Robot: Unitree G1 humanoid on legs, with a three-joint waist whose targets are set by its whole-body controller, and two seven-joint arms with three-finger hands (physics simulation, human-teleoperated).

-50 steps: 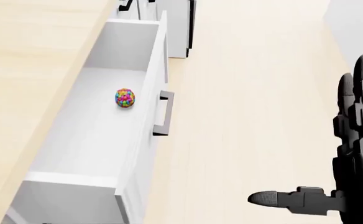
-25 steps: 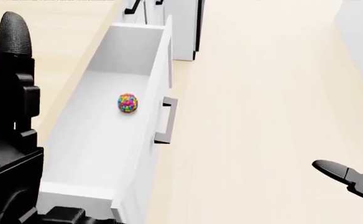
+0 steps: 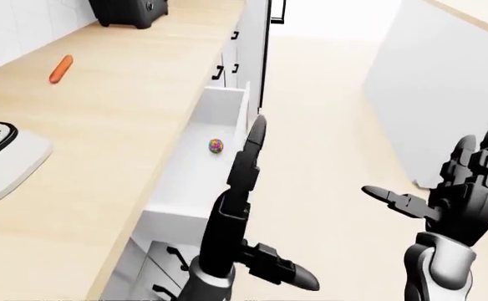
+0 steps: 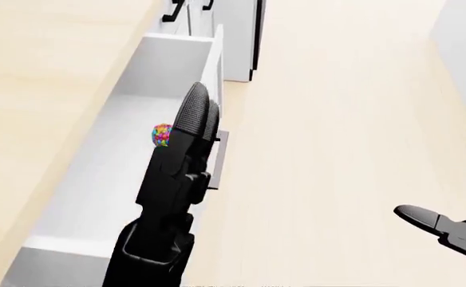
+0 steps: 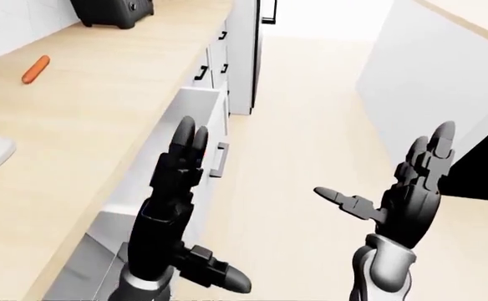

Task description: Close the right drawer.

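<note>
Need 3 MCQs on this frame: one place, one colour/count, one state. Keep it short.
1. Where is the multicoloured ball?
A. on the countertop
B. inside the open drawer
C. on the floor

2. What colour is the carrot-like item on the countertop?
A. orange
B. green
C. blue

3. What state is the drawer in?
A. fully shut
B. pulled out
C. removed

Key: 1 B, the ball lies on the drawer's floor; 2 A, it shows orange on the wood; 3 B, its interior is exposed, with the left hand open over it.

Matt white drawer (image 3: 195, 182), pale wood counter (image 3: 102, 106)
</note>
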